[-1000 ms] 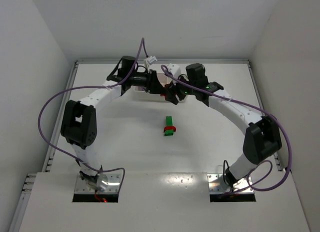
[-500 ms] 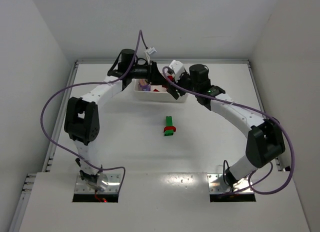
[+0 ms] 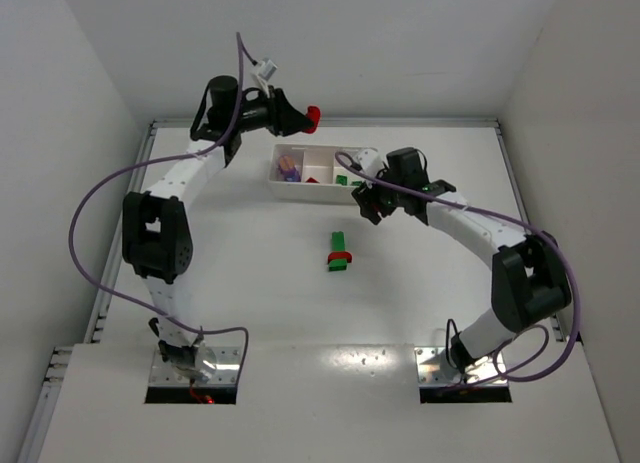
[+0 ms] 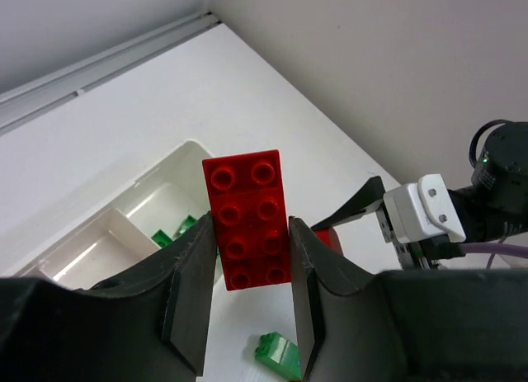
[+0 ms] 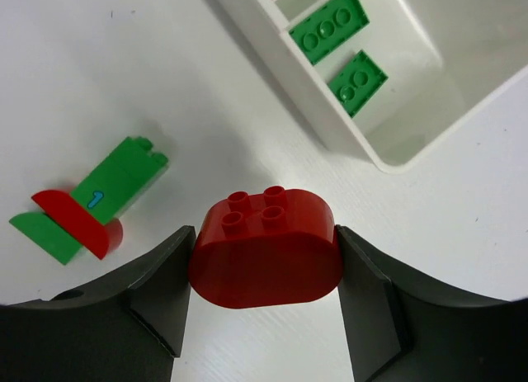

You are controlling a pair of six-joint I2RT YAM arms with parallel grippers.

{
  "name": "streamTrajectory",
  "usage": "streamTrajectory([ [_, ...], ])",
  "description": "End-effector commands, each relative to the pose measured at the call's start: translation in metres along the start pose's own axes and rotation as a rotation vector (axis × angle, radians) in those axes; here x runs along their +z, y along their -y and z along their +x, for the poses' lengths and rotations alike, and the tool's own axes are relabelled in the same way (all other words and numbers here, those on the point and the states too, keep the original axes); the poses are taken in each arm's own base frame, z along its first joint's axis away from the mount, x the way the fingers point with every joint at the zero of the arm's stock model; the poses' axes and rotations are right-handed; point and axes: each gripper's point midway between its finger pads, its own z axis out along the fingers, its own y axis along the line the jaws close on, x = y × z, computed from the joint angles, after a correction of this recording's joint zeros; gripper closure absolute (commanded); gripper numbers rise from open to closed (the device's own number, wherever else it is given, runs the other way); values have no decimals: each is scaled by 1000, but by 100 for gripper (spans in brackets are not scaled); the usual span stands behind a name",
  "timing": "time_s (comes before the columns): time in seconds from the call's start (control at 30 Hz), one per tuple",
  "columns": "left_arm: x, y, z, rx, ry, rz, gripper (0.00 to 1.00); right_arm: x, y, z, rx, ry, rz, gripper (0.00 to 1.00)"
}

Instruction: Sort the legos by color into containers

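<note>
Mid-frame, the left gripper [image 4: 250, 262] clamps a red brick [image 4: 246, 209], its long axis upright. The right gripper [image 5: 264, 271] clamps a rounded red brick [image 5: 266, 246]; only its wrist view shows the studs, facing the camera.

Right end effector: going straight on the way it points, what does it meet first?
Probably bare table between the tray and the green-red stack; height above it is unclear.

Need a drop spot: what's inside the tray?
The tray holds two green bricks in one end compartment, a red piece in the middle, a purple brick at the other end. The right arm covers the green end's corner from above.
</note>
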Motion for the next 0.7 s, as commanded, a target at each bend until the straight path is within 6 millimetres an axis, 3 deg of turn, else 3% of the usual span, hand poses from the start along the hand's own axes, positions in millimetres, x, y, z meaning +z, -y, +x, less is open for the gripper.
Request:
streamTrajectory([
  [0.0,9,4,4,42,-18,-13,100,-2,5,-13,-5,40,10,100],
  [0.07,12,-8,13,51,-36,-68,100,-2,9,-19,21,48,11,100],
  [0.13,19,-17,26,82,-66,-125,100,-5,10,-40,57,82,-13,100],
  [0.17,19,-38,29,74,-71,-223,100,-6,13,-55,69,103,-19,100],
  [0.23,25,-50,37,86,-95,-302,100,-8,13,-72,128,131,-52,100],
  [0.27,22,-63,36,93,-98,-377,100,-13,18,-94,135,173,-53,100],
  [0.33,29,-73,53,115,-142,-425,100,-11,14,-107,201,180,-100,100],
  [0.37,28,-81,52,123,-146,-465,100,-16,18,-127,206,219,-103,100],
  [0.4,33,-81,50,128,-146,-478,100,-16,16,-132,226,219,-125,100],
  [0.43,35,-90,62,120,-175,-484,100,-14,21,-146,254,239,-123,100],
  [0.53,39,-98,77,107,-203,-505,99,-6,23,-161,304,242,-155,100],
  [0.67,39,-105,103,75,-261,-520,88,2,30,-173,336,255,-170,100],
])
